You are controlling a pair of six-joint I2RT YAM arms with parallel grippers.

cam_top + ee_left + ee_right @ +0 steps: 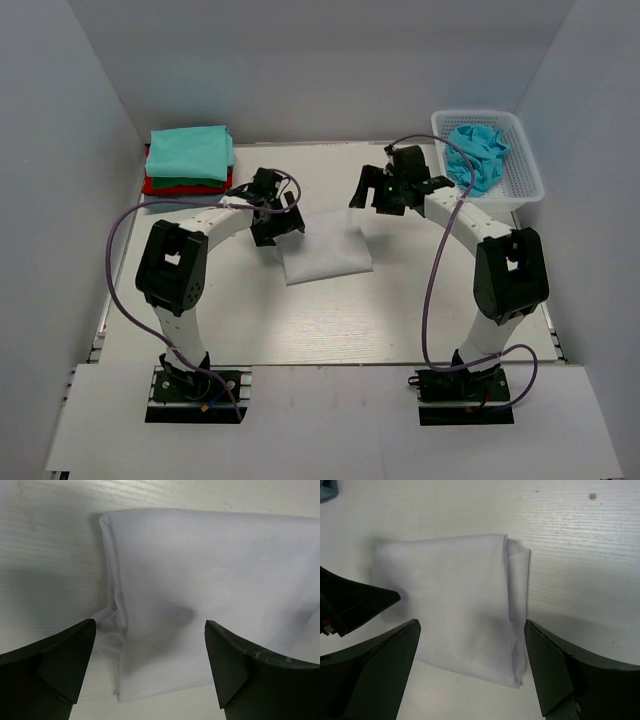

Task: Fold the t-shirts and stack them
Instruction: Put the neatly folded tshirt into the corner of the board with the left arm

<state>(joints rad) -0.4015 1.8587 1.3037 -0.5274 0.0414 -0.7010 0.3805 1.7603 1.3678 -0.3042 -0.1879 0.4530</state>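
left claw (150, 624): fingers spread wide, nothing held, hanging over the left edge of the white tee (210, 580). right claw (472, 622): also spread and empty, over the tee's right edge. the tee lies folded into a small rectangle at the middle of the desk (330, 330), between the two claws. the stack (190, 155), teal on red, sits at the far left corner of the desk. the basket (528, 165) at the far right corner holds a crumpled blue tee (475, 155).

likely faults from this state:

1. fold opens on lift. a loose flap (107, 617) pokes out under the tee's left edge, and the layers at the right edge are stepped rather than flush. a pinch that takes only the top layer would probably let the lower layers drop and unfold.
2. cloth drags. a low pinch on one side alone could slide the tee across the desk and skew the rectangle.
3. claws meet. both work close over one small tee; closing inward together risks finger contact.
4. stack shifts. setting the tee down off-centre on the stack could tip or rumple the teal layer.
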